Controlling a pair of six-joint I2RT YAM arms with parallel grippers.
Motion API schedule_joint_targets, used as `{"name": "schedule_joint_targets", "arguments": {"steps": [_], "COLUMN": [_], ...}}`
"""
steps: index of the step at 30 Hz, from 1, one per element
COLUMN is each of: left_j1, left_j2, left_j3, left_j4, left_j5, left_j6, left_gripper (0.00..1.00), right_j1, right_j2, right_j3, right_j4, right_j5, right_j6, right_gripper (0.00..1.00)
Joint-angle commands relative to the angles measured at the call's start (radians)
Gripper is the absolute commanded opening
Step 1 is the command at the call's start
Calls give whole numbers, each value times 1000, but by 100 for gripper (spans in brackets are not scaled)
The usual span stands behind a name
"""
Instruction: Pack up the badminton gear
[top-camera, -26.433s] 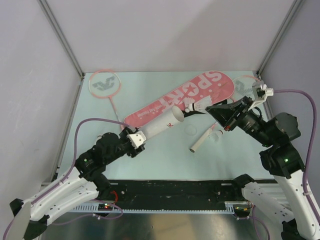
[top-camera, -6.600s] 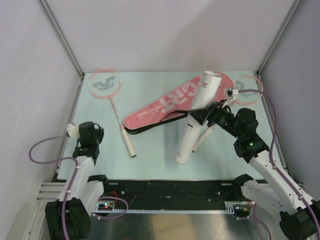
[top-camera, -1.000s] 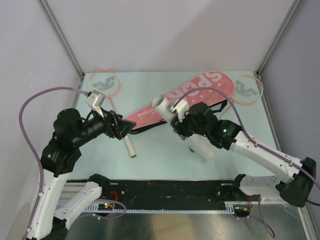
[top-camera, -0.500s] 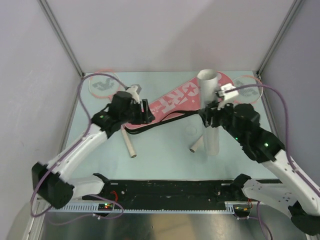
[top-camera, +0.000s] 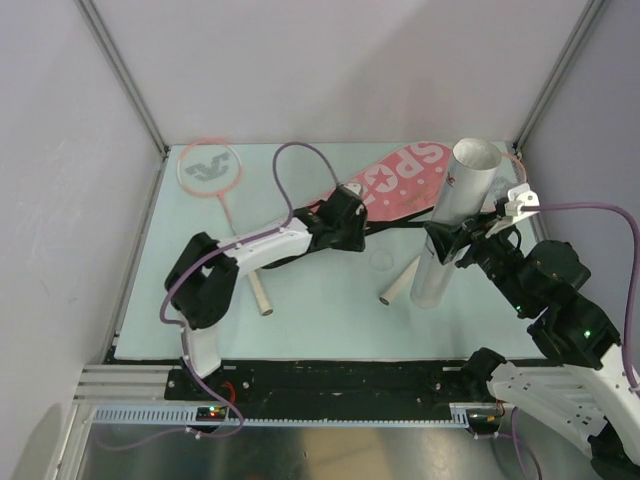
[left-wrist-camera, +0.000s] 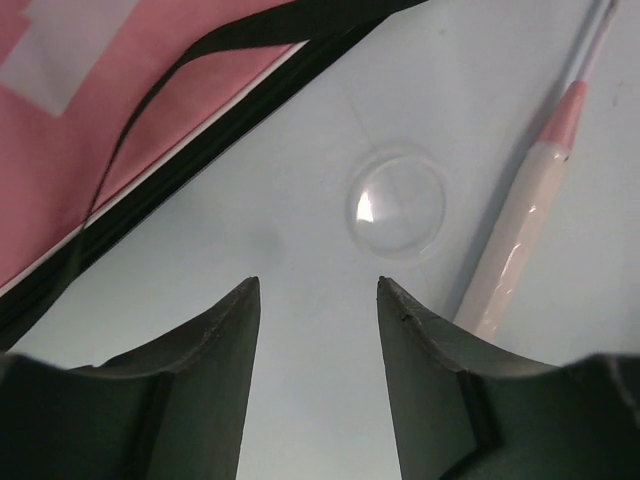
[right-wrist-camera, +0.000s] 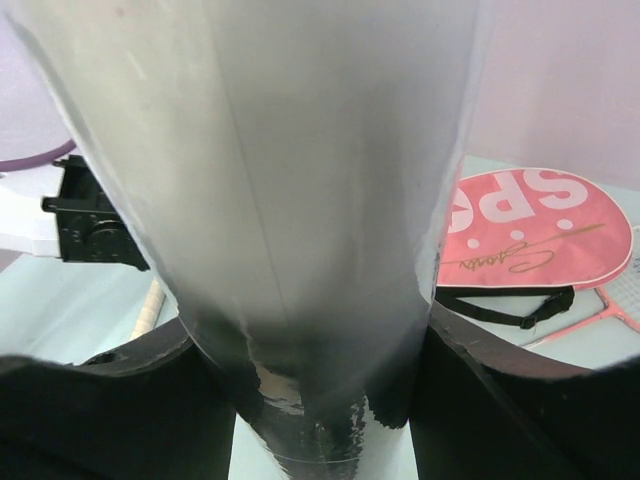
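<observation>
Long white cardboard tube is held tilted above right side of pale green tabletop, open mouth up. My right gripper pinches it, fingers pressed on both sides. Pink racket-shaped "SPORT" bag lies flat behind it, with black strap alongside. White racket handle lies just left of tube base. My left gripper is spread, holds nothing, near clear round lid. I see second pink-framed racket far left.

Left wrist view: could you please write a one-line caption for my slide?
Open left gripper pointing toward a clear round cap, pink bag at left, white racket handle at right.
</observation>
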Motion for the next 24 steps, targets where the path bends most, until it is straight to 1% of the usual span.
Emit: {"name": "schedule_joint_targets", "arguments": {"steps": [1,9,24], "left_j1": [-42,-78,-91], "left_j2": [65,169,250], "left_j3": [102,140,171], "left_j4": [45,47,47], "left_j5": [-92,-113,-85], "left_j6": [-44,-66,-63], "left_gripper": [54,52,50], "right_j1": [6,8,8], "right_j2": [-30,-59,-76], "right_j3": [12,7,-1], "right_j4": [27,12,-3], "right_j5": [-7,-13,-10], "right_j6": [23,23,24], "right_gripper": [58,59,59]}}
